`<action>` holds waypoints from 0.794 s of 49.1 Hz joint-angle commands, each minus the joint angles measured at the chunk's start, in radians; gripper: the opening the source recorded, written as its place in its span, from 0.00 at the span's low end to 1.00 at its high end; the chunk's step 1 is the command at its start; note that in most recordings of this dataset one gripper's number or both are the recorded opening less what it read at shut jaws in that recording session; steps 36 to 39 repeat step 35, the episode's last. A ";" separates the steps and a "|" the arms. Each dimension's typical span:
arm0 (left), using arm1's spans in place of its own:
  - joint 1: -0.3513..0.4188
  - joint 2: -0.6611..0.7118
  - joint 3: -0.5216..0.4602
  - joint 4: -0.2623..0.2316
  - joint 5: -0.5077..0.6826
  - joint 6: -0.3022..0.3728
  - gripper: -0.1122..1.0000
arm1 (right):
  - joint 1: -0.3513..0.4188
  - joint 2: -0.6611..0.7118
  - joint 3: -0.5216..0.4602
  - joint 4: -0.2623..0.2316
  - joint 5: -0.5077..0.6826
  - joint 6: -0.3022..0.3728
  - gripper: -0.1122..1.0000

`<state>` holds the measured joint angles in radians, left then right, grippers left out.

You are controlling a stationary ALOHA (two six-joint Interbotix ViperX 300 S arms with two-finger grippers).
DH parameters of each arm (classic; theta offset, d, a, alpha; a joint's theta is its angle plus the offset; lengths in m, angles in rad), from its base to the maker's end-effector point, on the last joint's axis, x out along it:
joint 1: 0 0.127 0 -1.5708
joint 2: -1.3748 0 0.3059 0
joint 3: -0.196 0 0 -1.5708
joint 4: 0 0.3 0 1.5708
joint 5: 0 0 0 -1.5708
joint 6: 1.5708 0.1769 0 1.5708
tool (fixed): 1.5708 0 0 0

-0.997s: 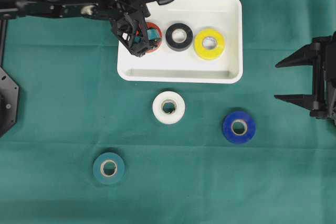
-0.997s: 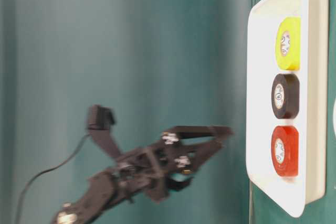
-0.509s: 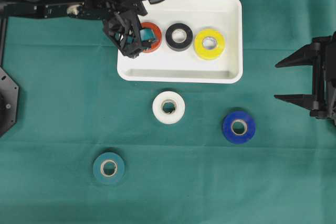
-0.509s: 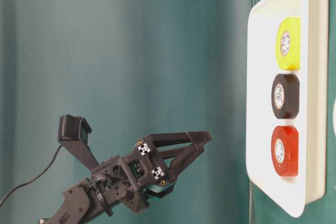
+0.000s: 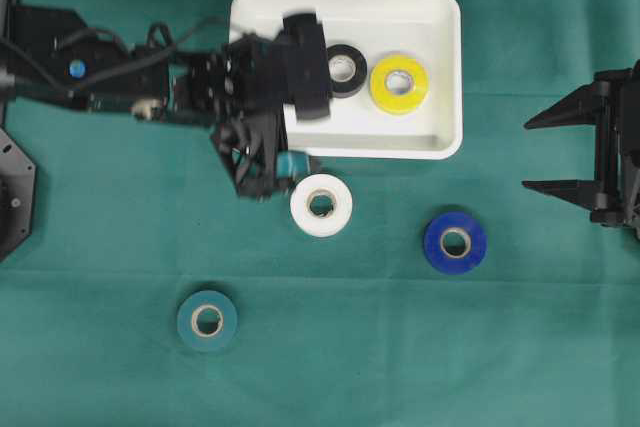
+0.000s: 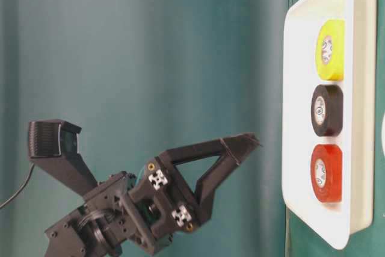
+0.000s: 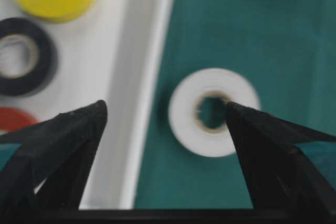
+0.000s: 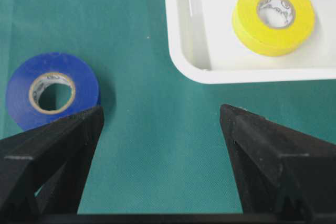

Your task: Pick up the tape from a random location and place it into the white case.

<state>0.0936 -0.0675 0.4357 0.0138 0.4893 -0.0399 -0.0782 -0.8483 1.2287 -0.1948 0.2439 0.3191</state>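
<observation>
Holding nothing: left gripper (image 5: pixel 262 179), jaws spread wide, above the near rim of the white case (image 5: pixel 445 82).
White tape (image 5: pixel 321 205): on the cloth just below the case, beside that gripper.
Inside case: red tape (image 6: pixel 326 173), black tape (image 5: pixel 343 68), yellow tape (image 5: pixel 398 83).
Right gripper (image 5: pixel 562 156): wide apart, empty, right of case.

Bare cloth (image 5: pixel 380 347) around white tape (image 5: pixel 321 205); case rim (image 5: pixel 400 152) near.

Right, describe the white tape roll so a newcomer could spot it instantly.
Start at the white case on the green cloth. Just outside its near long rim lies the white tape roll, flat on the cloth. It is the only white roll; the other loose rolls, blue and teal, lie farther out.
</observation>
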 commanded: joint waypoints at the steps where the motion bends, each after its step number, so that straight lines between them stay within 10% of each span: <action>1: -0.005 -0.032 0.003 0.000 -0.020 -0.003 0.99 | 0.000 0.002 -0.025 0.002 -0.005 0.002 0.86; 39: -0.032 -0.364 0.365 -0.002 -0.377 -0.005 0.98 | 0.002 -0.110 -0.071 -0.003 -0.006 -0.003 0.85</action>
